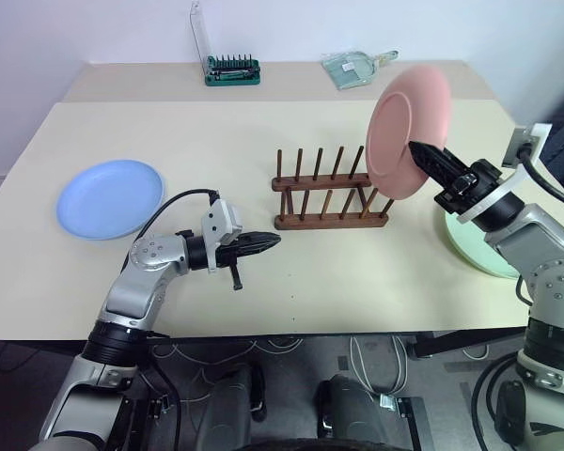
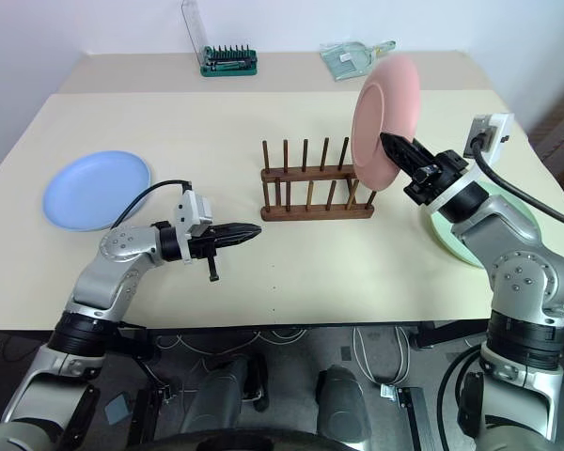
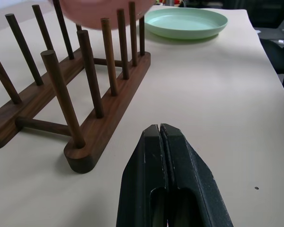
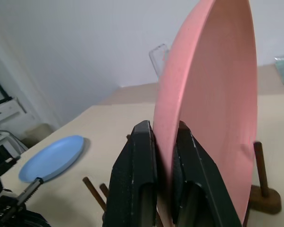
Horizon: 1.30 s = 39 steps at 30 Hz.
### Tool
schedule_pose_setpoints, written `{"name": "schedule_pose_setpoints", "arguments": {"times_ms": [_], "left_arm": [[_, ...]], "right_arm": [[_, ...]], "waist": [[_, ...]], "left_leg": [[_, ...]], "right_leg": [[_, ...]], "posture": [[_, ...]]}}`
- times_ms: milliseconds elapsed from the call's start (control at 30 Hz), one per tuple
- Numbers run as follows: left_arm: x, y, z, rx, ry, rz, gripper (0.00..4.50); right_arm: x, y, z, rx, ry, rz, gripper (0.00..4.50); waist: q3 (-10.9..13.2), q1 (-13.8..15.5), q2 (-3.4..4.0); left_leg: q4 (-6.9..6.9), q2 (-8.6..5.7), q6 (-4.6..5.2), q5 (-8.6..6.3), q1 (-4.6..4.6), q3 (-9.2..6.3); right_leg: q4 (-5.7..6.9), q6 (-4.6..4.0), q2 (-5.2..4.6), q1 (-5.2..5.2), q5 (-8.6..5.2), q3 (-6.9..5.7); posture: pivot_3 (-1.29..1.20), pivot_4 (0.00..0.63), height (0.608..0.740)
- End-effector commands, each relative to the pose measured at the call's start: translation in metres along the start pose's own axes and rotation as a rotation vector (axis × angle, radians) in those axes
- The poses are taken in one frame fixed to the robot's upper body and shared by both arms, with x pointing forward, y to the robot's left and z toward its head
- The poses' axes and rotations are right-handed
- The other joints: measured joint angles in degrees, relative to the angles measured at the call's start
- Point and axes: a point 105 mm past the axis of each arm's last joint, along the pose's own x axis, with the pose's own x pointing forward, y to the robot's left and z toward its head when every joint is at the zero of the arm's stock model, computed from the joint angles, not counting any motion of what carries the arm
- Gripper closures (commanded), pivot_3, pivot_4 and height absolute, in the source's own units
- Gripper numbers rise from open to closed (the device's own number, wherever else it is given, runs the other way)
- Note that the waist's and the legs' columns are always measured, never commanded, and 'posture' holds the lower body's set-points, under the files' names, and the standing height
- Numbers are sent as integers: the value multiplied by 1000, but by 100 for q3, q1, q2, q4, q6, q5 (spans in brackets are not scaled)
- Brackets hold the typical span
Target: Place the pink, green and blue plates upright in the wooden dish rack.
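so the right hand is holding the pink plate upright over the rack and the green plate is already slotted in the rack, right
Not quite. The right hand does hold the pink plate upright at the wooden dish rack, but the green plate is not slotted in. The left wrist view shows it lying flat on the table beyond the rack, whose pegs hold no plate.

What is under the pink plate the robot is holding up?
The right end of the wooden dish rack sits under the pink plate. The plate's lower rim hides the tops of the last pegs there.
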Motion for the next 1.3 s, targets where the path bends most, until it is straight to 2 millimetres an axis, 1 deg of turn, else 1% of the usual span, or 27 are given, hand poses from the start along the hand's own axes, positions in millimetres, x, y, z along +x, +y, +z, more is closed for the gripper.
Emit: {"name": "schedule_pose_setpoints", "arguments": {"times_ms": [33,67,167,200,267,300,333,367,400,500,533,633,667,700,767,833,900,933,967,1000,1100,1133,1200,1267,1300], "left_arm": [[-2,0,11,25,-30,2,4500],[-3,0,11,25,-30,2,4500],[-4,0,11,25,-31,3,4500],[-4,0,11,25,-32,3,4500],[-4,0,11,23,-33,4,4500],[-5,0,11,22,-33,4,4500],[-5,0,11,21,-34,4,4500],[-5,0,10,20,-34,5,4500],[-5,0,10,19,-34,5,4500],[-5,0,9,17,-32,5,4500],[-5,-1,8,16,-32,4,4500],[-4,-2,6,10,-32,-1,4500],[-4,-2,6,10,-32,-2,4500],[-4,-2,6,11,-32,-2,4500],[-3,-3,6,10,-33,-4,4500],[-2,-4,6,8,-33,-8,4500],[-1,-5,6,9,-33,-14,4500],[0,-5,6,11,-30,-20,4500],[2,-6,7,12,-29,-28,4500],[3,-6,7,12,-28,-33,4500],[7,-4,11,8,-44,-48,4500],[8,-3,10,7,-44,-53,4500],[10,-2,8,8,-41,-59,4500],[11,-2,7,9,-40,-64,4500],[11,-3,6,9,-39,-66,4500]], "right_arm": [[1,2,6,-15,-34,11,4421],[1,1,4,-8,-29,7,4421],[1,-3,2,-3,-22,-6,3332],[2,-3,2,-3,-23,-6,2920],[2,-3,2,-4,-24,-7,1837],[2,-3,2,-5,-25,-9,1380],[2,-4,2,-7,-25,-11,789],[2,-4,2,-12,-28,-13,320],[2,-4,3,-20,-33,-16,21],[2,-5,6,-50,-43,-31,21],[0,-6,10,-74,-52,-40,21],[-9,-12,36,-210,-92,-94,21],[-15,-14,47,-267,-100,-117,21],[-20,-15,53,-303,-104,-130,21],[-34,-18,70,-350,-123,-163,21],[-46,-21,79,-396,-109,-199,21],[-60,-28,79,-437,-58,-246,21],[-70,-34,71,-469,21,-282,21],[-81,-43,56,-497,139,-317,21],[-88,-48,45,-516,223,-336,21],[-107,-61,5,-614,511,-376,21],[-112,-64,-13,-647,614,-371,21],[-117,-67,-33,-664,712,-365,21],[-120,-71,-41,-663,741,-377,21],[-124,-78,-48,-671,773,-403,21]], "waist": [[0,2,0],[0,1,0],[0,2,0],[0,2,0],[0,-1,0],[0,-2,0],[0,-2,0],[0,0,0],[0,1,0],[0,3,0],[0,2,0],[0,3,1],[1,3,2],[2,14,3],[2,29,2],[1,27,1],[1,21,1],[1,20,1],[1,24,1],[1,43,1],[-1,16,2],[-1,-6,2],[-2,-28,5],[-3,-35,10],[-3,-24,10]], "left_leg": [[0,0,0,0,0,0],[0,0,0,0,0,0],[0,0,0,0,0,0],[0,0,0,0,0,0],[0,0,0,0,0,0],[0,1,0,0,0,0],[0,0,0,0,0,0],[-1,0,0,0,0,0],[-1,0,0,0,0,0],[-1,0,0,0,0,0],[-1,0,0,0,0,0],[-1,0,0,0,-1,0],[-1,0,0,0,-1,1],[0,-1,0,0,-2,1],[-1,-2,0,0,-5,2],[-3,-2,0,0,-6,2],[-3,-1,0,0,-4,2],[-3,0,0,0,-3,2],[-3,0,0,0,-2,2],[-3,0,1,-1,-2,2],[-3,-2,2,-1,-2,2],[-3,-1,2,-1,0,3],[-4,3,3,-2,7,3],[-5,8,3,-2,7,2],[-5,8,1,-1,6,2]], "right_leg": [[0,0,0,0,0,0],[0,0,0,0,0,0],[0,0,0,0,0,0],[0,0,0,0,0,0],[0,0,0,0,0,0],[0,0,0,0,0,0],[0,0,0,0,0,1],[0,0,0,0,0,1],[0,0,0,0,0,1],[-1,0,0,-1,0,1],[-1,0,0,-1,0,1],[-1,0,0,-2,0,1],[-1,0,0,-2,0,1],[-1,0,-1,-3,0,1],[-3,1,-2,-5,0,2],[-6,1,-2,-3,0,1],[-7,1,-1,0,0,1],[-7,1,0,2,0,1],[-7,1,0,2,0,1],[-8,1,-1,3,0,1],[-14,1,-3,5,0,1],[-13,2,-2,6,0,1],[-9,1,1,5,0,3],[-7,0,6,2,0,6],[-7,0,5,1,0,7]], "posture": [[0,150,736],[0,150,736],[0,150,736],[0,150,736],[0,150,736],[0,150,736],[0,150,736],[0,150,736],[0,150,736],[0,150,736],[0,150,736],[0,150,736],[0,150,736],[0,150,736],[0,150,736],[0,150,736],[0,150,736],[0,150,736],[0,150,736],[0,150,736],[0,150,736],[0,150,736],[0,150,736],[0,150,736],[0,150,736]]}}
